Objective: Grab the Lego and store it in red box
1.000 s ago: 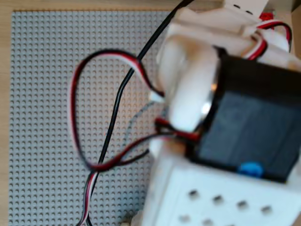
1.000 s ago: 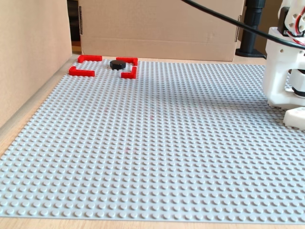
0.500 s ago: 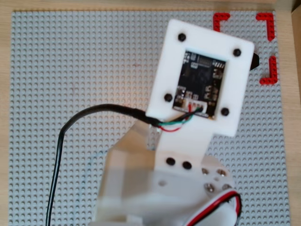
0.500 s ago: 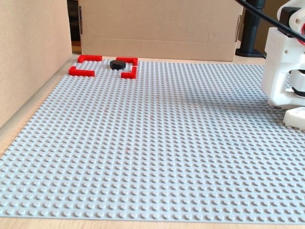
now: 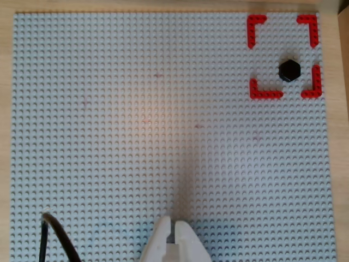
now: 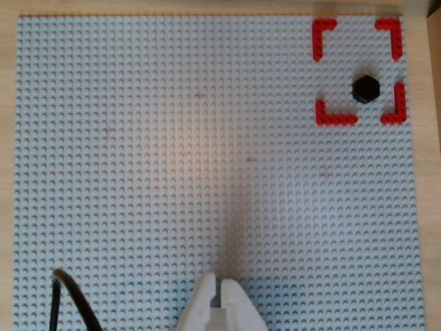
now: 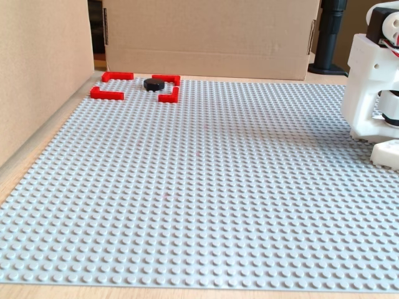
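The Lego (image 5: 289, 70), a small black hexagonal piece, lies flat inside the red box (image 5: 256, 24), towards its lower right corner in both overhead views (image 6: 366, 89). The red box (image 6: 324, 31) is four red L-shaped brackets at the baseplate's top right corner. In the fixed view the Lego (image 7: 152, 83) sits between the brackets (image 7: 106, 93) at the far left. My gripper (image 5: 173, 222) shows only as white fingertips at the bottom edge of both overhead views (image 6: 218, 281). It is far from the Lego, with its jaws together and empty.
The grey studded baseplate (image 5: 136, 136) covers most of the wooden table. A black cable (image 5: 54, 237) curves in at the bottom left. In the fixed view cardboard walls (image 7: 212, 37) stand behind and left of the plate, and the white arm body (image 7: 374, 87) stands at the right.
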